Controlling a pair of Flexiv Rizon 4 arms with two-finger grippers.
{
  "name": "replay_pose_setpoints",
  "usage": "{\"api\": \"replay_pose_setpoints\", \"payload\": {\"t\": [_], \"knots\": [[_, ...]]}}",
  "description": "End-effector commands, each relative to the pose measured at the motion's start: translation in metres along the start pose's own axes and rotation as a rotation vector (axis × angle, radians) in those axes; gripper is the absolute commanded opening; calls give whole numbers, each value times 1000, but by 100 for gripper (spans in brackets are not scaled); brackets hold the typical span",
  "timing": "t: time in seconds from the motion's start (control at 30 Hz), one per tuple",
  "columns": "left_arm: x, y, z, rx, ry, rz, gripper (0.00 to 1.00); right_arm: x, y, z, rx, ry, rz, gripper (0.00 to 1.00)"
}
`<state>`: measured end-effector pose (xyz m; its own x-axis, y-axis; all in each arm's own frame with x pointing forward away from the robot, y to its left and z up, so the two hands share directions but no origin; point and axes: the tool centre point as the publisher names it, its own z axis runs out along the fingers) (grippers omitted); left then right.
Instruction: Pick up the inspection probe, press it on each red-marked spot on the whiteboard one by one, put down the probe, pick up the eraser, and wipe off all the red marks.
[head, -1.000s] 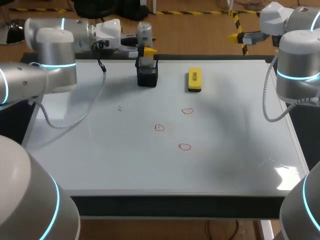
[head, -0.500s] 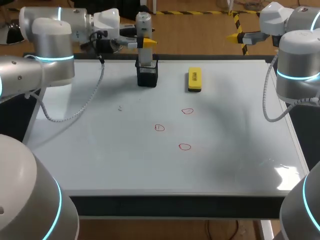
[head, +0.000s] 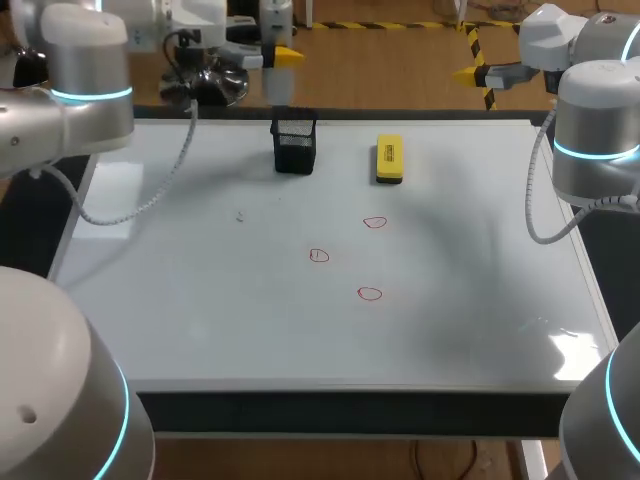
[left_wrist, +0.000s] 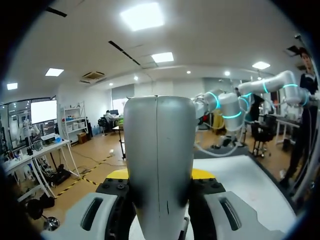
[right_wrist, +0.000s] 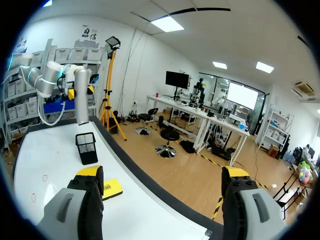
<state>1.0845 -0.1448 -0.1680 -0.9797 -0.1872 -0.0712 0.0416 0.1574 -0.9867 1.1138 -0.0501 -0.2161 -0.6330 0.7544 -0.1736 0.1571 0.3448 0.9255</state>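
I am at the first step, the pick-up. My left fingers (head: 284, 57) are closed from both sides on the smooth grey cylindrical inspection probe (left_wrist: 159, 140), which hangs upright above the far edge of the surface, over the small black mesh holder (head: 295, 148) and clear of it. In my left wrist view the probe stands between the yellow tips as a plain rounded metal-grey barrel with a fine seam down its middle. I cannot see its lower tip.

My right fingers (head: 468, 72) hang spread wide with nothing between them, off the far right corner.

Next, I judge, the probe must be carried toward me over the white whiteboard surface (head: 480, 300) and set down squarely on the first small red ring (head: 374, 222), then the second (head: 318, 255) and the third (head: 369, 293). The rings are small, so I must aim carefully. The yellow block eraser (head: 389, 160) lies just beside the holder, untouched.
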Motion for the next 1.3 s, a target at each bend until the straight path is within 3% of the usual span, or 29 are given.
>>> {"api": "replay_pose_setpoints", "payload": {"t": [0.03, 0.6, 1.3], "knots": [[12, -6, -25, -5, -39, 1, 0, 0, 0, 0, 0, 0, 0, 100], [19, 38, -92, -9, -181, -33, 0, 0, 0, 0, 0, 0, 0, 100], [30, 104, -103, -1, -185, -82, 0, 0, 0, 0, 0, 0, 0, 100]]}}
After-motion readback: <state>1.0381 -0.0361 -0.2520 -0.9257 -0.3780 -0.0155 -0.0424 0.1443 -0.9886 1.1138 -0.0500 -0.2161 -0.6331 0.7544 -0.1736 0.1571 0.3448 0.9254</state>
